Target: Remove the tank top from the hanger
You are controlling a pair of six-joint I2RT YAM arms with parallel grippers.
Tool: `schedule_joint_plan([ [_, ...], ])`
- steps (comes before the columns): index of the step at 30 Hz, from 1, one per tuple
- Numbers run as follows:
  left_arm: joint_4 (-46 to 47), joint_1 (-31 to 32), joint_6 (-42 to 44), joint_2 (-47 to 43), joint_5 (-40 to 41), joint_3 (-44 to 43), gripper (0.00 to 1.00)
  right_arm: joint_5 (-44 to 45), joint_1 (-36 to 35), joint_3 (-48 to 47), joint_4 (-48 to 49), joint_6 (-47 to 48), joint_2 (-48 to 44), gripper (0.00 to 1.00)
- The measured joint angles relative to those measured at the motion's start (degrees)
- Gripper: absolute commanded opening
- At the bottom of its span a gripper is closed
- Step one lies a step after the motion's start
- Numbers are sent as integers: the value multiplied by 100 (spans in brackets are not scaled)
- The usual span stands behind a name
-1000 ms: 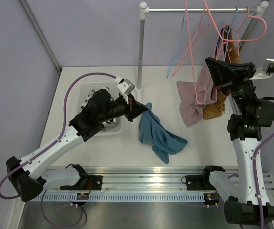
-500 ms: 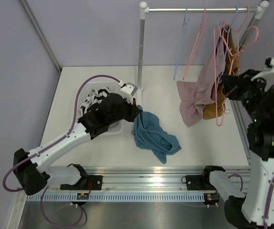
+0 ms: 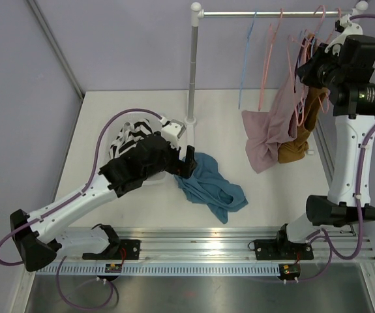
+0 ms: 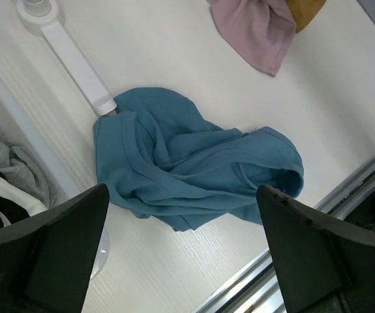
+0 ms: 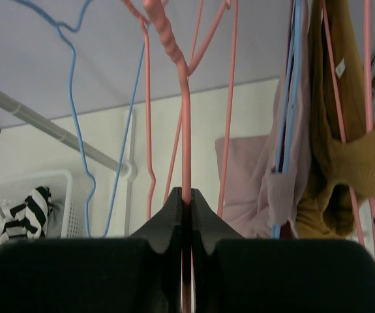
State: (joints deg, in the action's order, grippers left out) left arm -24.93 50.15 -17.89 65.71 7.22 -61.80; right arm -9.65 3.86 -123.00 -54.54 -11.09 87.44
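Plainly the risk sits up high. The right gripper (image 5: 186,199) is clamped on the wire of a pink hanger (image 5: 186,130), raised close under the rail (image 3: 265,13) among the other hangers. Whether its hook is seated on the rail cannot be told. If the gripper let go before it is, the hanger would likely drop to the bench (image 3: 272,189). A sideways tug could also hook a neighbouring wire and drag the pink garment (image 3: 265,140) or the mustard one (image 3: 298,140) off with it, since both hang just beside the grip.

The tank top (image 4: 187,163) looks to be the blue one. It lies crumpled on the bench with no hanger in it, so the removal itself seems done. The left gripper (image 4: 182,195) hovers over it with its jaws wide apart, holding nothing. A careless drop from there might pinch a fold and pull the top toward the near edge and the metal track — or knock the rack foot (image 4: 76,65), which touches the fabric's far corner.

Left of that stands a white basket (image 5: 11,195) with a striped garment (image 5: 27,208) in it, partly hidden under the left arm. The pole (image 3: 192,65) rises between the two arms.
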Motion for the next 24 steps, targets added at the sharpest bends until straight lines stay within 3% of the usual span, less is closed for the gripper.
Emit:
schedule_joint_plan([
  [8, -302, 413, -7, -560, 352, 0, 99, -90, -2, -1952, -125, 262, 1593, 0],
  [14, -531, 595, -9, -671, 522, 2, 99, -181, -170, -2256, -192, 378, 2319, 0],
  [24, -612, 632, -15, -710, 671, 79, 99, -136, -1325, -2188, -92, 546, 2583, 0],
])
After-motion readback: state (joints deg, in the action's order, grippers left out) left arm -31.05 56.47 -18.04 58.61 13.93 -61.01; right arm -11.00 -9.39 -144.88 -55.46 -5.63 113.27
